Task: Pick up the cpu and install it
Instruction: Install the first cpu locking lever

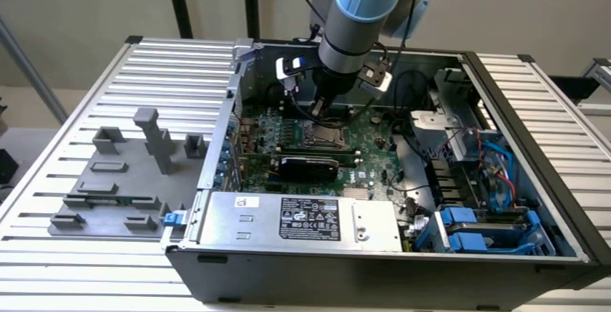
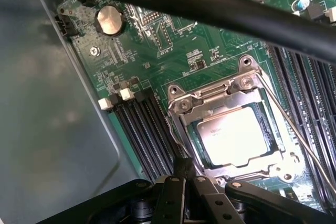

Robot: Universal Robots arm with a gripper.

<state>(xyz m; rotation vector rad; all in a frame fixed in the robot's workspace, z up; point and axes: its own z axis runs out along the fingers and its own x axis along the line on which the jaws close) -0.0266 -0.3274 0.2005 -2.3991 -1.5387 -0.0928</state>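
Observation:
The cpu [image 2: 236, 135], a flat square chip with a silvery top, lies inside the metal socket frame [image 2: 210, 95] on the green motherboard. My gripper [image 2: 182, 165] is shut with nothing in it, its tips close beside one edge of the frame. In the exterior view the gripper [image 1: 325, 117] hangs down inside the open computer case [image 1: 382, 262], just above the socket [image 1: 328, 137].
A thick black cable [image 2: 210, 3] crosses close above the board. Dark memory slots [image 2: 152, 129] run beside the socket, and a thin wire lever [image 2: 296, 129] lies along its other side. Grey fixture blocks [image 1: 124, 176] stand on the slatted table at the exterior view's left. A power supply [image 1: 296, 219] fills the case's near side.

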